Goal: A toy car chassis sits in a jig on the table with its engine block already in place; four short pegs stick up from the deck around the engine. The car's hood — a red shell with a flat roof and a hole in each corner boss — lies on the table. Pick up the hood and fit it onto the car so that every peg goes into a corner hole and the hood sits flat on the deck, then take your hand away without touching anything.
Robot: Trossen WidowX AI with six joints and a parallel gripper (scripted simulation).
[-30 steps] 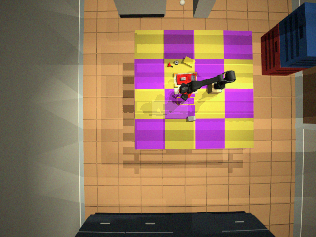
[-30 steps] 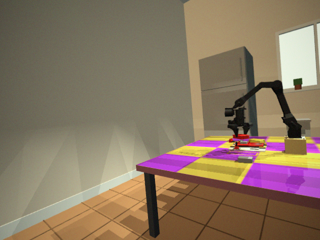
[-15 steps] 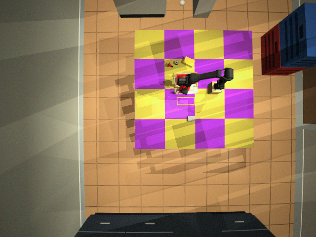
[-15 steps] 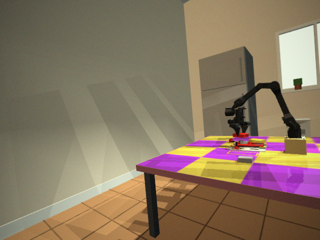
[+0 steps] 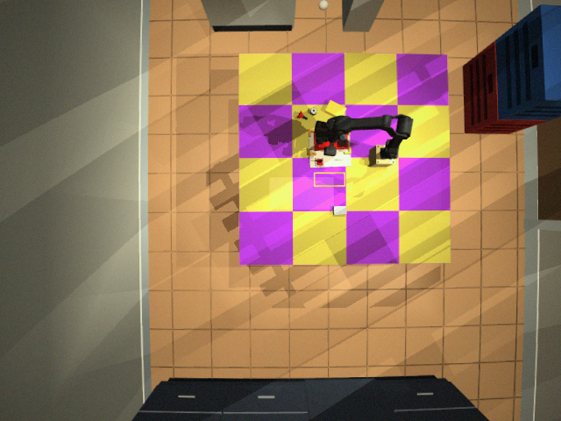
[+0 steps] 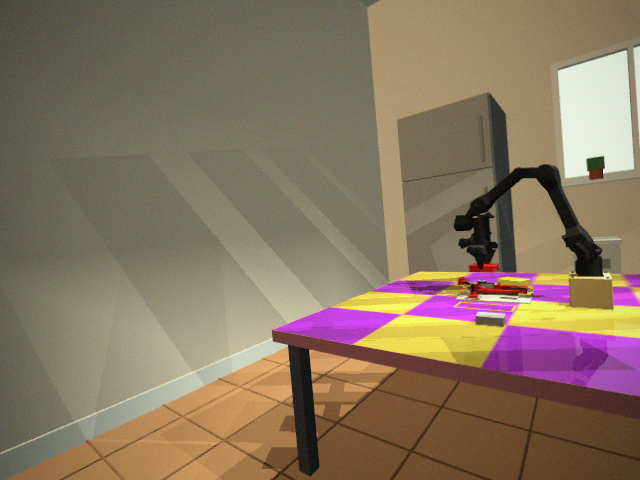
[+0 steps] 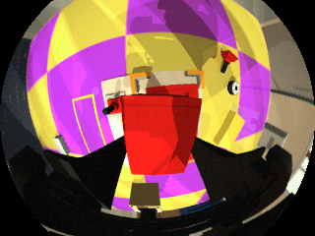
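Observation:
The red hood (image 6: 483, 268) (image 7: 159, 128) is held level, clear above the chassis in the exterior view. My gripper (image 6: 482, 264) (image 7: 158, 139) is shut on the hood, a finger at each side. The red chassis (image 6: 511, 290) (image 7: 172, 90) sits in its jig on a white board (image 5: 343, 160) (image 6: 523, 299) (image 7: 112, 88). In the wrist view the hood covers most of the chassis, including the engine block and pegs. The arm covers much of it in the top view. The pegs are too small to make out in the exterior view.
A small red part with a black stem (image 5: 319, 161) (image 7: 114, 105) stands on the board's front. Behind the jig lie another red part (image 5: 301, 115) (image 7: 228, 56), a wheel (image 5: 313, 110) (image 7: 234, 88) and a yellow block (image 5: 336, 107). A grey block (image 5: 339, 210) (image 6: 490, 318) lies in front.

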